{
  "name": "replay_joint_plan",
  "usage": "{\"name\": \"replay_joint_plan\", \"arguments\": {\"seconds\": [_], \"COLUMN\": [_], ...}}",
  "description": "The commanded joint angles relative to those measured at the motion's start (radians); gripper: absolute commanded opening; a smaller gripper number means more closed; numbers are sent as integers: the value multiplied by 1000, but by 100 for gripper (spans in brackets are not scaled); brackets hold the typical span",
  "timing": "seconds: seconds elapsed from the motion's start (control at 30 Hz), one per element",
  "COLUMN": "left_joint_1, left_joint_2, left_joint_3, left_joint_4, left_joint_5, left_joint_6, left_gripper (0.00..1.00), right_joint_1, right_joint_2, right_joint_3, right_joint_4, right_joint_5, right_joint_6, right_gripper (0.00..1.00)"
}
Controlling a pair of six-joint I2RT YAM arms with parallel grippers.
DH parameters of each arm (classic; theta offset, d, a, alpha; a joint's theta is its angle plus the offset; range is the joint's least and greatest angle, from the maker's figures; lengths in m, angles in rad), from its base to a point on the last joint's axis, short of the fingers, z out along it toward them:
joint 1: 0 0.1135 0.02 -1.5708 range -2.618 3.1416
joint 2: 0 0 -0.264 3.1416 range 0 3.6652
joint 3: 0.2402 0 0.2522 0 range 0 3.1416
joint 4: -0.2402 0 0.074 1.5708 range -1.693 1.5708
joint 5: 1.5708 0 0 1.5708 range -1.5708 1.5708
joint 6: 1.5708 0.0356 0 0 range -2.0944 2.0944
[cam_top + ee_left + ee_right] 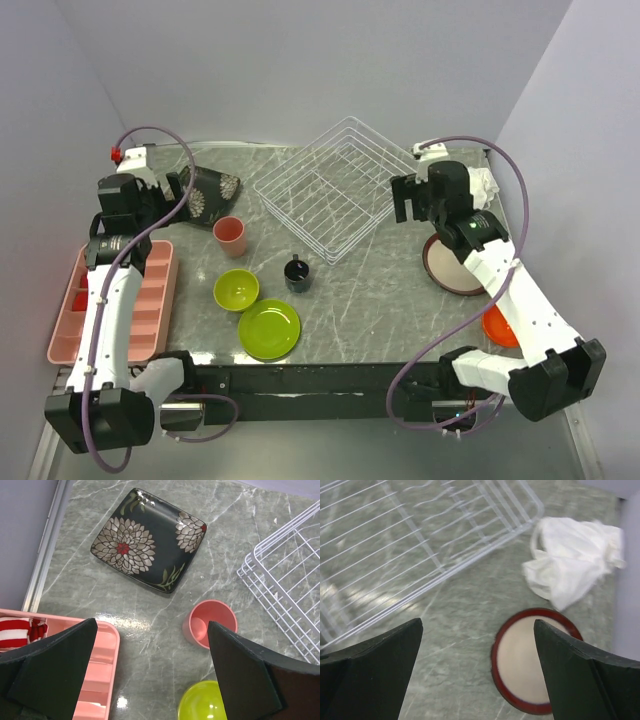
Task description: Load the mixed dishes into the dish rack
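Both grippers wide apart, nothing held. Left gripper near floral plate at 10 o'clock, right gripper near brown plate at 3, rack at 12. Risk imo: flat plates hug tabletop, grip could slip.

White wire rack mid-table; dishes scattered around.

no readable text, labels or numbers (dishes bear patterns only)
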Motion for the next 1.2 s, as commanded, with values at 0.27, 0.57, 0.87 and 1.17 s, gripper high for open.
{"name": "replay_joint_plan", "arguments": {"seconds": [0.27,0.57,0.87,1.17], "left_joint_1": [59,97,114,129], "left_joint_2": [-47,-83,-87,-112], "left_joint_3": [-55,-78,-80,-108], "left_joint_4": [38,31,21,5], "left_joint_5": [116,185,209,212], "left_joint_6": [-20,-30,-30,-37], "left_gripper": [100,100,99,100], "right_joint_1": [154,260,306,333], "right_joint_2": [283,490,615,753], "right_joint_3": [277,426,458,568], "right_joint_4": [-46,-63,-51,-58], "right_joint_5": [-442,-485,-486,-506], "right_joint_6": [-174,-203,-222,-214], "right_gripper": [92,81,77,71]}}
